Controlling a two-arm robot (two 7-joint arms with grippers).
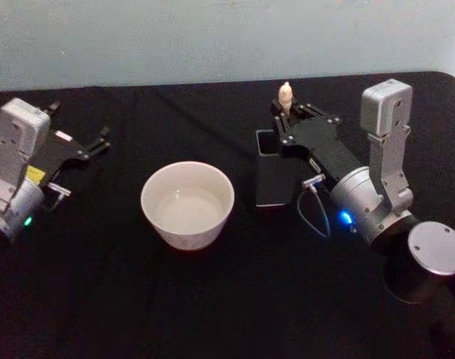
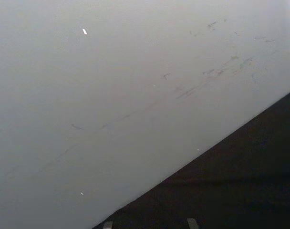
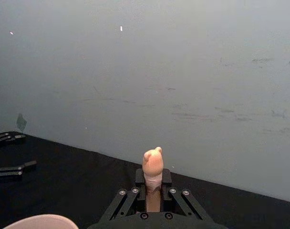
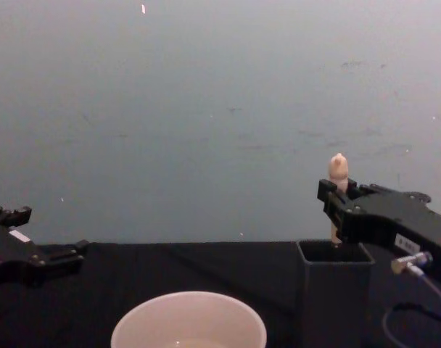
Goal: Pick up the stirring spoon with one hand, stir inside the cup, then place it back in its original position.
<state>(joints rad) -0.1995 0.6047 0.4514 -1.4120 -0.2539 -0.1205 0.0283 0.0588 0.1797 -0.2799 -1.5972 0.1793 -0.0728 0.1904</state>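
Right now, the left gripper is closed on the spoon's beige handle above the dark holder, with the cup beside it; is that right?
Not quite: it is the right gripper that is closed on the stirring spoon, as the chest view shows. The spoon's handle does stand above the dark holder, with the cup beside it.

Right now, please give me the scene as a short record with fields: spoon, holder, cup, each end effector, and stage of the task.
stirring spoon: upright, knobbed beige tip up, lower part inside the holder
holder: dark grey square box, right of the cup
cup: cream-white, round, centre of the black table, no spoon in it
right end effector: at the spoon handle, fingers closed on it
left end effector: parked at the table's left, open
stage: spoon back in the holder, not yet released; stirring done
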